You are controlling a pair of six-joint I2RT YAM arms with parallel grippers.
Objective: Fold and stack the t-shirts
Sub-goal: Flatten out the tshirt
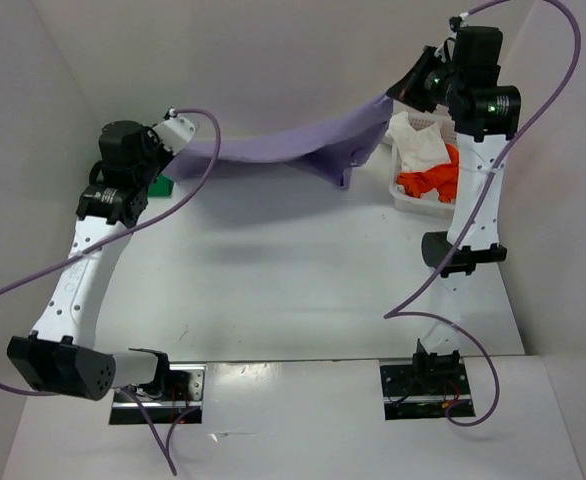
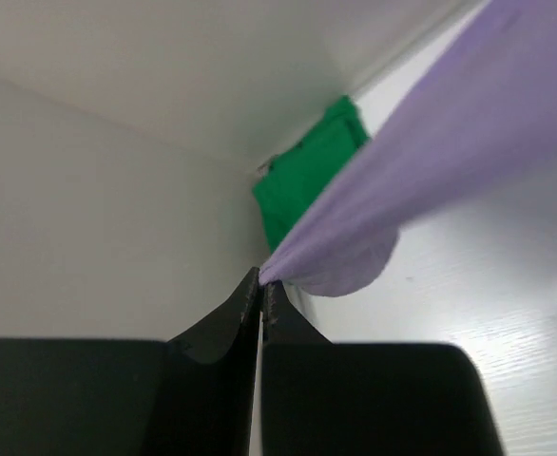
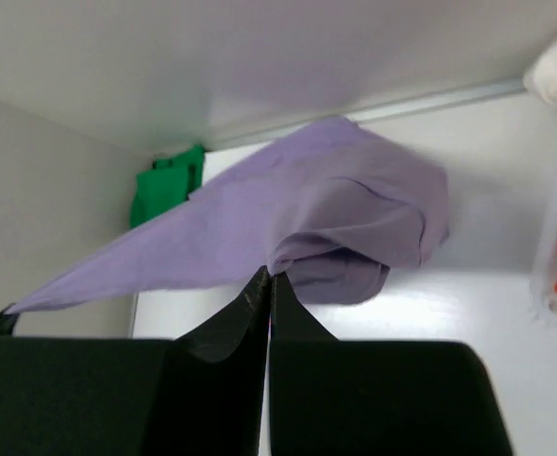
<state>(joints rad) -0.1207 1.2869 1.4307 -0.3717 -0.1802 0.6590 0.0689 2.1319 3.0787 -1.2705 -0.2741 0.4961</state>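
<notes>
At the far left, in the corner by the wall, the green t-shirt (image 2: pixel 307 180) lies on the table (image 1: pixel 293 280). Just beside it is my left hand (image 2: pixel 262 281). It is squeezed tight on one end of the purple t-shirt (image 1: pixel 273 152), and the cloth comes right out from between my two black fingers. The purple t-shirt hangs in the air like a droopy bridge, stretched over the back part of the table from one hand to the other. A loose bit of it dangles down nearer the right side. My right hand (image 3: pixel 269 277) is up high, and it is pinched tight on the other end of the purple t-shirt. At the right side of the table, next to my right arm, sits the white basket (image 1: pixel 409 203). The white t-shirt (image 1: pixel 418 140) and the orange-red t-shirt (image 1: pixel 431 182) lie bunched up inside it, with the white one further back.
</notes>
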